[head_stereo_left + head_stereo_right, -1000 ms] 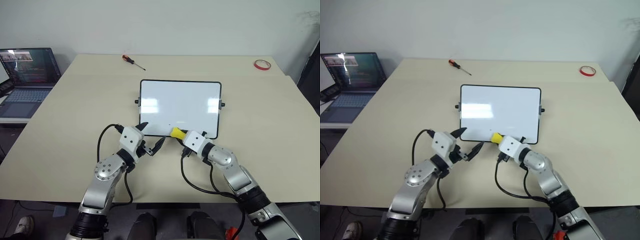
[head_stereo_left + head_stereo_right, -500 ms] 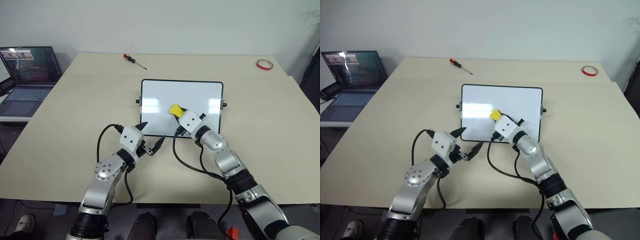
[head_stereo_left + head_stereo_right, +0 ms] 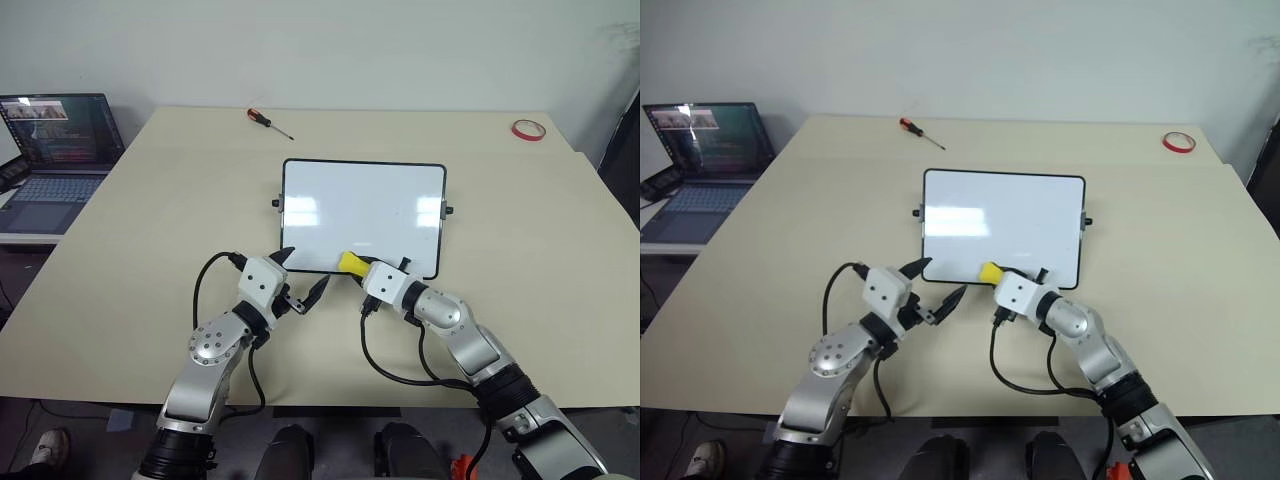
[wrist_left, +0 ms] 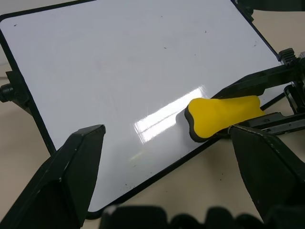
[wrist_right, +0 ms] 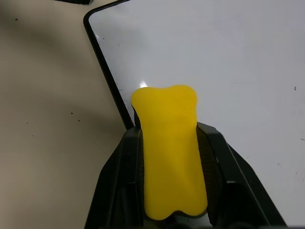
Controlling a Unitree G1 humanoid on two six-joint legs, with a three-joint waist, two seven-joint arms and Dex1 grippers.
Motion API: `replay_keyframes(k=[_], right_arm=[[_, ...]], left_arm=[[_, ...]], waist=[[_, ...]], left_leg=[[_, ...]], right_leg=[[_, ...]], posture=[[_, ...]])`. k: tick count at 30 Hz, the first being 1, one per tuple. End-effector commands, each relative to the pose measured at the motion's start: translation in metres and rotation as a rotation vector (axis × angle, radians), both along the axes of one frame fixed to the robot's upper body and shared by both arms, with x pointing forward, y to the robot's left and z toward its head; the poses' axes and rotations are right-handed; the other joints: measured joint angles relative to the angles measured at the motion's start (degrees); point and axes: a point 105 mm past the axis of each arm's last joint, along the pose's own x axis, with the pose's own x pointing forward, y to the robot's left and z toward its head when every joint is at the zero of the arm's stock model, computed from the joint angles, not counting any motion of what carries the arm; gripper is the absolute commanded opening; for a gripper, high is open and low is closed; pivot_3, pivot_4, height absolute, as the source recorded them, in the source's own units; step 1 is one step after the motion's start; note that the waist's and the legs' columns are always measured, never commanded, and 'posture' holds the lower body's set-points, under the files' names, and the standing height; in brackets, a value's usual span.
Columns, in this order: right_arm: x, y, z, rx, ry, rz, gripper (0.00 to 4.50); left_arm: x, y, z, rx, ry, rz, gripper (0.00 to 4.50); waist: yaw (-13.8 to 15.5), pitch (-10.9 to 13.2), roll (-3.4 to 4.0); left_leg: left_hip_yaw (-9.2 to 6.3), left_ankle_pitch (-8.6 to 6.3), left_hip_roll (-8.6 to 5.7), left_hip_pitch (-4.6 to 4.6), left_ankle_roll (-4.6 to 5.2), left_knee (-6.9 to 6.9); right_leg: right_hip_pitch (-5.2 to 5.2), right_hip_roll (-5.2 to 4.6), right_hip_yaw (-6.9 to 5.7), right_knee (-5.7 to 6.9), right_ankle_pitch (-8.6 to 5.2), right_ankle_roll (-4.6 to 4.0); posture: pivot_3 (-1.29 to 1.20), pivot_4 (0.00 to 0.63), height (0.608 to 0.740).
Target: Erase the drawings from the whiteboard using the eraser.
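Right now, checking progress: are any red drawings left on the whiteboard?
No, the whiteboard looks clean white, showing tiny dark specks and no red marks.

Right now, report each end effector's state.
Left end effector: open, holding nothing, at the whiteboard's near edge.
Right end effector: closed on the eraser.

Four camera views: two from the robot's head, one from each wrist.

The two head views look forward and down from above over a tan table (image 3: 520,230), taking in the whole whiteboard (image 3: 362,215), a laptop (image 3: 55,150) at the left edge and a wall behind; they share nearly the same scene, slightly offset sideways. The left wrist view sits low and close at the board's near edge, looking across its white surface toward the yellow eraser (image 4: 221,114). The right wrist view looks along its own fingers (image 5: 121,176), very close to the eraser and the board's corner.
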Motion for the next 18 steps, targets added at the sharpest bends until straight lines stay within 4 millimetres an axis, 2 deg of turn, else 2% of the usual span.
replay_keyframes(k=[1, 7, 10, 12, 15, 17, 18], right_arm=[[0.009, -0.004, 0.009, 0.014, -0.027, -0.051, 1.19], [0.013, -0.01, 0.022, 0.076, -0.023, -0.093, 1.19], [0.007, -0.026, 0.044, 0.191, 0.03, -0.174, 1.19], [-0.004, -0.037, 0.065, 0.221, 0.007, -0.201, 1.19], [-0.021, -0.058, 0.09, 0.239, -0.029, -0.271, 1.19], [-0.029, -0.07, 0.099, 0.243, -0.041, -0.32, 1.19], [-0.036, -0.084, 0.106, 0.259, -0.046, -0.393, 1.19]], left_arm=[[0.0, -0.004, 0.011, -0.002, -0.047, -0.024, 4.5], [-0.002, -0.007, 0.011, -0.002, -0.045, -0.037, 4.5], [-0.006, -0.012, 0.012, 0.0, -0.039, -0.077, 4.5], [-0.005, -0.015, 0.015, -0.003, -0.042, -0.1, 4.5], [0.003, -0.02, 0.027, -0.018, -0.054, -0.141, 4.5], [0.009, -0.024, 0.033, -0.025, -0.063, -0.168, 4.5], [0.013, -0.032, 0.038, -0.035, -0.067, -0.219, 4.5]], waist=[[0.0, 0.0, 0.0], [0.01, 0.0, 0.0], [0.29, 0.01, 0.01], [0.45, 0.01, 0.01], [0.56, 0.02, 0.03], [0.42, 0.02, 0.03], [0.35, 0.02, 0.03]], left_leg=[[0.0, 0.0, 0.0, 0.0, 0.0, 0.0], [-0.01, 0.0, 0.0, 0.0, 0.0, 0.01], [-0.04, 0.0, 0.0, -0.06, 0.0, 0.01], [-0.15, 0.0, -0.03, -0.21, -0.01, 0.03], [-0.26, 0.0, -0.04, -0.3, 0.0, 0.02], [-0.33, 0.0, -0.04, -0.33, -0.01, 0.01], [-0.32, 0.0, -0.05, -0.32, -0.01, 0.01]], right_leg=[[0.0, 0.0, 0.0, 0.0, 0.0, 0.0], [-0.01, 0.0, 0.0, 0.05, 0.0, 0.0], [-0.03, 0.0, -0.01, 0.03, 0.0, 0.0], [-0.08, -0.04, 0.0, -0.04, 0.0, 0.0], [-0.09, -0.05, -0.04, -0.17, 0.0, 0.0], [-0.09, -0.03, -0.1, -0.18, 0.0, 0.0], [-0.09, -0.03, -0.16, -0.18, 0.0, 0.0]], posture=[[0.0, 0.15, 0.74], [0.0, 0.15, 0.74], [0.0, 0.15, 0.74], [0.0, 0.15, 0.74], [0.0, 0.15, 0.74], [0.0, 0.15, 0.74], [0.0, 0.15, 0.74]])
